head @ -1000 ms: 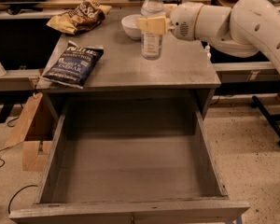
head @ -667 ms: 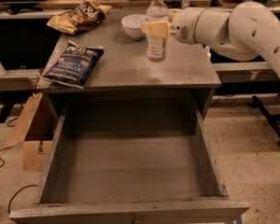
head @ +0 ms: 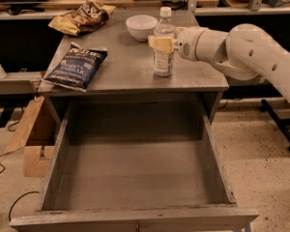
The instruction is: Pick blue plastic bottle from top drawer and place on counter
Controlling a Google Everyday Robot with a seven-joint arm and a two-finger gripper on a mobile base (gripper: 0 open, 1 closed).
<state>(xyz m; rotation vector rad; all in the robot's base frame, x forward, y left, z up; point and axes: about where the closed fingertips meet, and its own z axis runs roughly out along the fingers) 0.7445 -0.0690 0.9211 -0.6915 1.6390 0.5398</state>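
Note:
The blue plastic bottle [head: 163, 57], clear with a white cap and a pale label, stands upright on the grey counter [head: 125, 66], right of centre, with its base at the surface. My gripper [head: 162, 43] reaches in from the right, and its yellowish fingers [head: 156, 42] are closed around the bottle's upper body. The top drawer [head: 135, 173] is pulled fully out below the counter, and its grey floor holds nothing.
A white bowl [head: 141, 27] sits just behind and left of the bottle. A dark blue chip bag [head: 76, 66] lies at the counter's left edge, and a brown snack bag [head: 82, 17] at the back left. A cardboard box [head: 31, 139] stands on the floor to the left.
My gripper has carried the bottle a little to the right and down toward the front of the counter, so its base now meets the surface. The drawer has not moved.

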